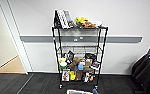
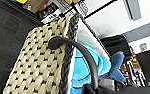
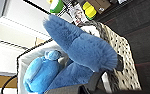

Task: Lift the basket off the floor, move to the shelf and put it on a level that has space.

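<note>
Hands sit at either end of our basket [image 2: 41, 65], their grip unreadable, carried low and broadside before the shelf [image 1: 79, 55], whose sparse second level [image 1: 78, 48] stands above it.

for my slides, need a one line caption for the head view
Black wire shelf against a white wall, books and plush toys on top, one bare level, crowded lower tiers.

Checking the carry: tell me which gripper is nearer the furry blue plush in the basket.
Right, probably. The right wrist camera sits close against the furry blue plush, just over the basket; the left one views it beyond the woven side and dark handle.
</note>
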You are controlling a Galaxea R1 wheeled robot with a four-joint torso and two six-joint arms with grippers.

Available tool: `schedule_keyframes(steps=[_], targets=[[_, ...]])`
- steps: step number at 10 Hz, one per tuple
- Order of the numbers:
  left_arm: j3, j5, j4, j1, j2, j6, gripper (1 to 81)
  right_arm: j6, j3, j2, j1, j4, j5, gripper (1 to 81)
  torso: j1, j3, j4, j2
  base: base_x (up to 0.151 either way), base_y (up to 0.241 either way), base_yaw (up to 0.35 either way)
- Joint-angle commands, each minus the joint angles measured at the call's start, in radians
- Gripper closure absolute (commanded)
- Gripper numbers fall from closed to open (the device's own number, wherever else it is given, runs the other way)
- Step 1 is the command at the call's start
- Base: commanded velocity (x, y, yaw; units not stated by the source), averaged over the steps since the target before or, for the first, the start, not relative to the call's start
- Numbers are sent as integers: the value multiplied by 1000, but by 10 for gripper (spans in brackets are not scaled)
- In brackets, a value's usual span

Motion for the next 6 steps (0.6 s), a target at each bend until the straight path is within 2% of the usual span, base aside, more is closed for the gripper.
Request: schedule_keyframes(steps=[1,2,3,6], targets=[[122,-72,-9,-122,-20,-10,811,-12,89,-4,132,-32,10,811,0,0,0,0,0,0,0],[151,-115,-8,-114,-26,-7,811,-13,104,1,135,-39,10,811,0,6,0,0,0,0,0],[162,-128,-9,-113,-30,-7,811,-12,117,5,138,-49,10,811,0,4,0,0,0,0,0],[171,-131,-9,-113,-32,-11,811,-12,123,5,140,-49,10,811,0,3,0,0,0,0,0]])
